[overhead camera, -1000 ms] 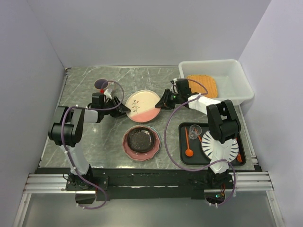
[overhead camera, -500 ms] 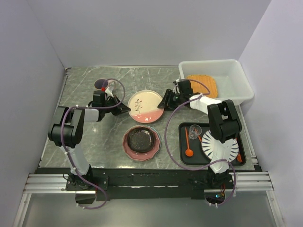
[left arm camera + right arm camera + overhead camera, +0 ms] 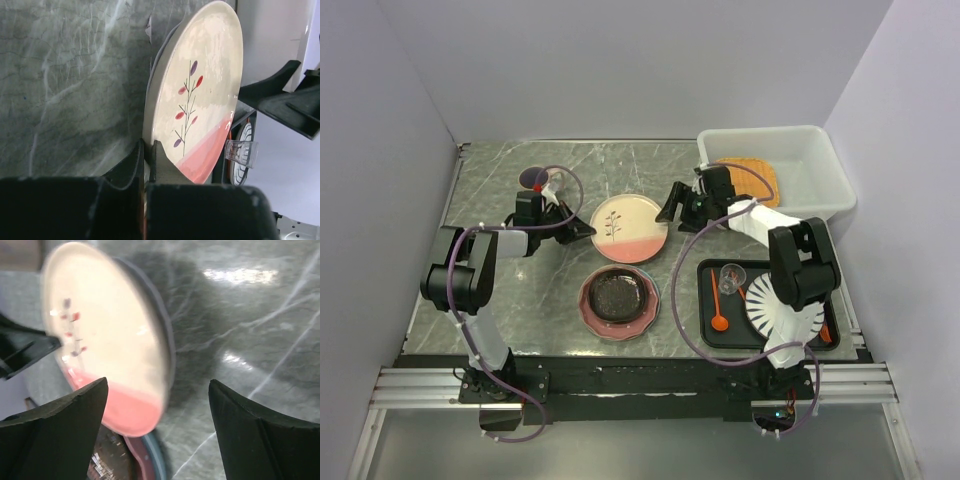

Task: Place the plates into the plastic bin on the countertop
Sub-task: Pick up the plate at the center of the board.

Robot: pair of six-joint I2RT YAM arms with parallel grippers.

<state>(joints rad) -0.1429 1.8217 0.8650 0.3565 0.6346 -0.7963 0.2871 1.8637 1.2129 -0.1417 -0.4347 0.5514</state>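
The left end effector (image 3: 582,232) is pressed together on the left rim of the floral plate (image 3: 630,228), pinching it; in the left wrist view the 2 fingers (image 3: 134,159) clamp the rim from above and below, and the plate's cream face with its leaf sprig and pink band stretches away from them. The right end effector (image 3: 675,205) stands spread wide just beside the plate's right rim, apart from it; in the right wrist view the plate shows blurred, beyond and to the left of the 2 open fingers (image 3: 65,415), with a dark shadow behind it on the surface (image 3: 520,290); whether the plate rests flat cannot be told.

Bare surface lies behind the floral plate up to the back wall, and along the left side; close in front of it sits a black speckled plate (image 3: 617,295) stacked on a pink plate (image 3: 588,310).

The bin (image 3: 825,150) stands at the back right corner, right of the right end effector, and holds 1 orange plate (image 3: 752,172) in its left half. The black tray (image 3: 708,270) at the front right carries a striped plate (image 3: 783,310), a clear glass (image 3: 730,274) and an orange spoon (image 3: 720,320).
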